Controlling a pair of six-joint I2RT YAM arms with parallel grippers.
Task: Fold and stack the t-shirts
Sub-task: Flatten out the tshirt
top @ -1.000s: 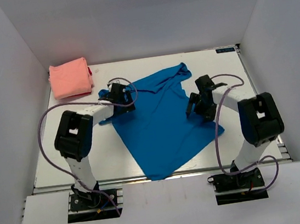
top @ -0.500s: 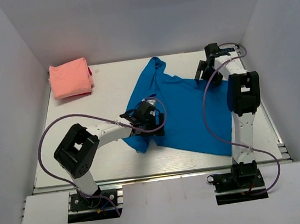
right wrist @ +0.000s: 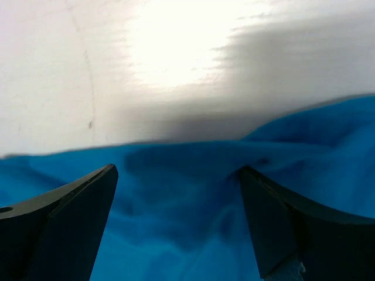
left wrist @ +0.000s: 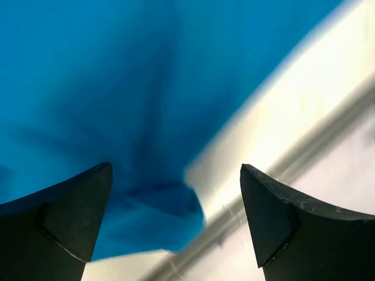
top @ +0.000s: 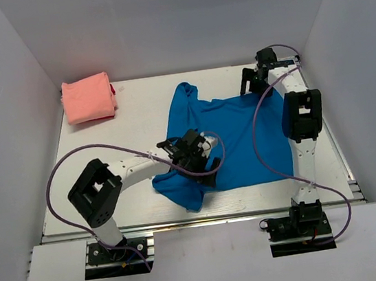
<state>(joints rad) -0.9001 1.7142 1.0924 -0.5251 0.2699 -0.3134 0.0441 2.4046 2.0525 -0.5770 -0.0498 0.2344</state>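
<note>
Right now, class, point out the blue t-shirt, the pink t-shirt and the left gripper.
blue t-shirt [top: 231, 124]: top view, its flat middle.
pink t-shirt [top: 87, 98]: top view, middle of folded bundle.
left gripper [left wrist: 176, 168]: left wrist view, between its fingertips.

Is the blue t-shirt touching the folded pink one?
Apart. The top external view shows bare white table between the blue t-shirt and the pink t-shirt in the far-left corner.

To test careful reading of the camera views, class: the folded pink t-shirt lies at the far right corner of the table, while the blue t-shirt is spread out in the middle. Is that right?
Not quite. The folded pink t-shirt lies at the far left corner of the table, as the top external view shows. The blue t-shirt is indeed spread out in the middle.
</note>
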